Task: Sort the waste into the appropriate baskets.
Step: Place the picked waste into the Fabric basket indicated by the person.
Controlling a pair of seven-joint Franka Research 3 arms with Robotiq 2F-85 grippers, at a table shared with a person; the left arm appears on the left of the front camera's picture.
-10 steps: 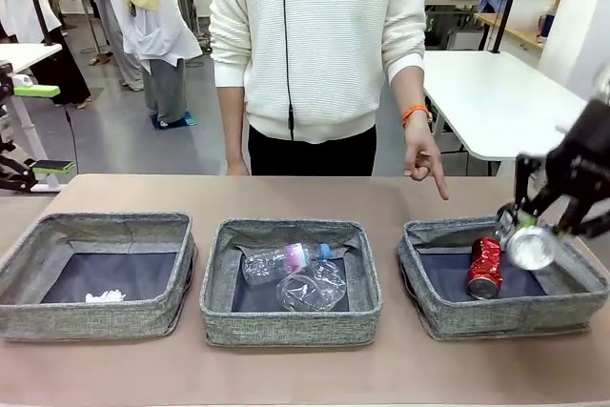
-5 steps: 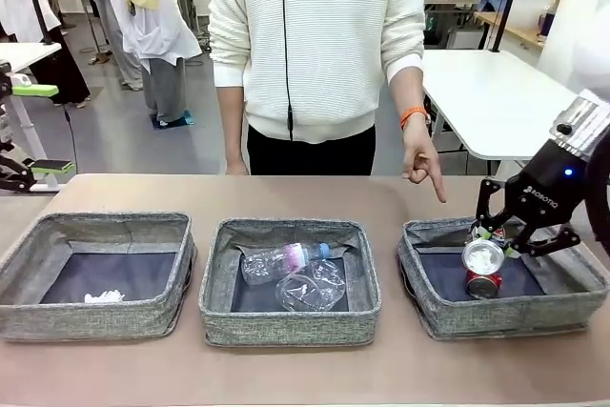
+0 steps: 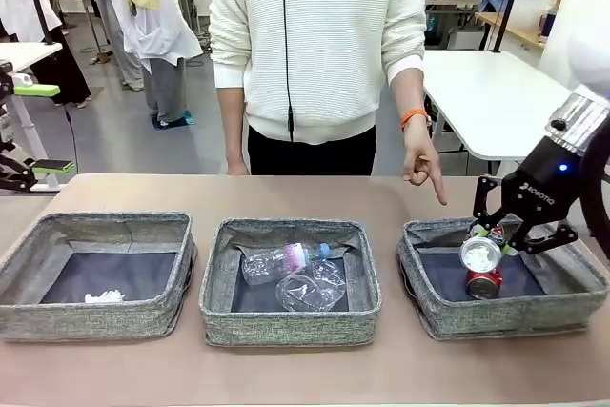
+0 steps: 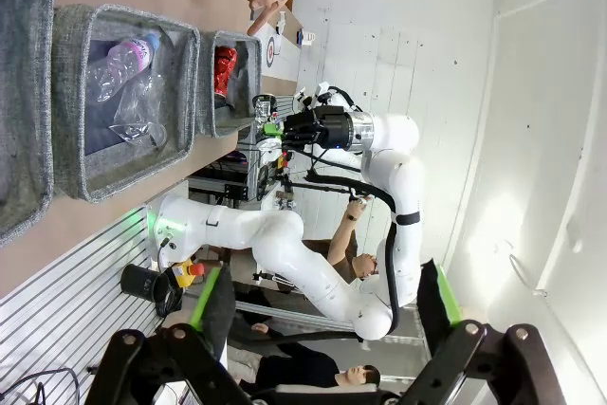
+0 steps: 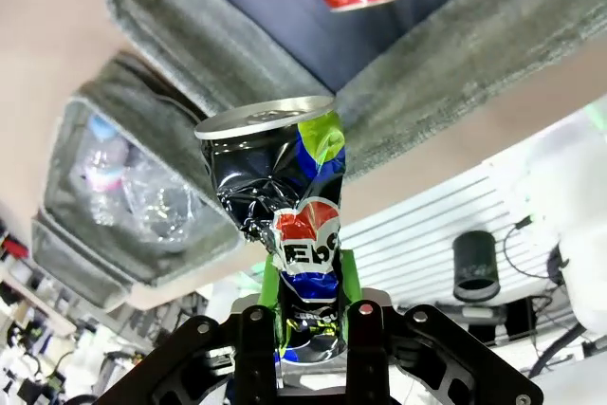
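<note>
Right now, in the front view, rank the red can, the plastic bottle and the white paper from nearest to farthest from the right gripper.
1. Crushed red can, right basket, just below the right gripper.
2. Clear plastic bottle, middle basket.
3. Crumpled white paper, left basket, farthest.

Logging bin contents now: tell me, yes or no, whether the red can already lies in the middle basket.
No. The crushed red can lies in the right basket; the middle basket holds plastics.

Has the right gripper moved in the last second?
Yes. The right gripper, holding the dark can, has swung left from the right basket's outer rim to over its middle.
</note>
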